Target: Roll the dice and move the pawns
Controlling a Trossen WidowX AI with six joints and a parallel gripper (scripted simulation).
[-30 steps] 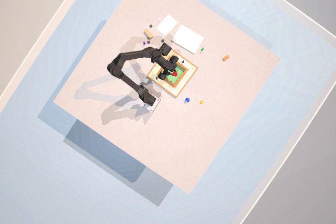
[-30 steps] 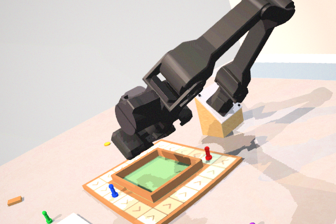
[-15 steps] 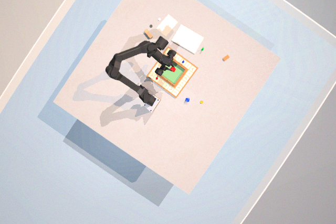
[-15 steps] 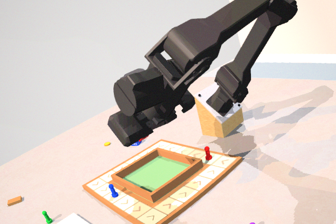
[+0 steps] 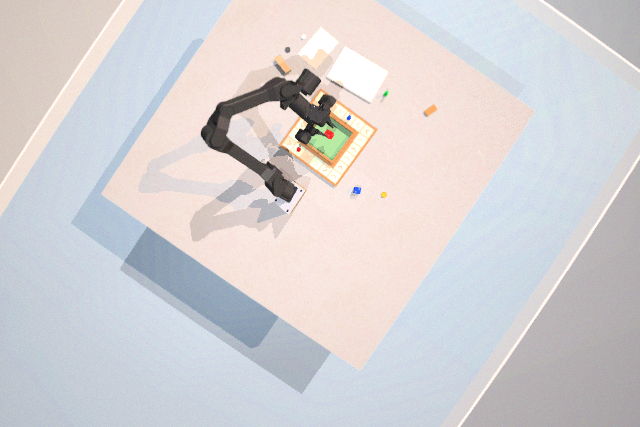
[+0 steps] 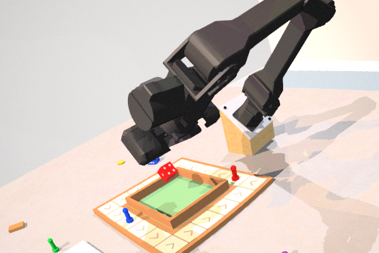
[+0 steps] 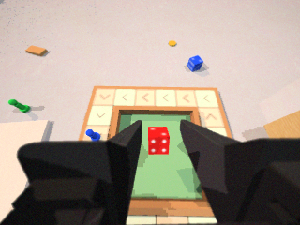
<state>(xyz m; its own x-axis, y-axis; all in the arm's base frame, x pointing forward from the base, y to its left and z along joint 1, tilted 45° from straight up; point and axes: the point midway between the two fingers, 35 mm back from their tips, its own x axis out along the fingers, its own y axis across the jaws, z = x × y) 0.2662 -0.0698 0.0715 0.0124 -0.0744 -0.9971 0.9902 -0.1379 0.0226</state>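
My gripper is open above the tray. The red die is in the air, loose, just beyond the parted fingertips, with green felt showing on both sides of it in the wrist view. The blue die lies on the table outside the board. The red pawn and the blue pawn stand on arrow squares on opposite sides of the tray.
A white slab lies beside the board, near a green pawn. An orange block lies farther out. A yellow disc lies near the blue die.
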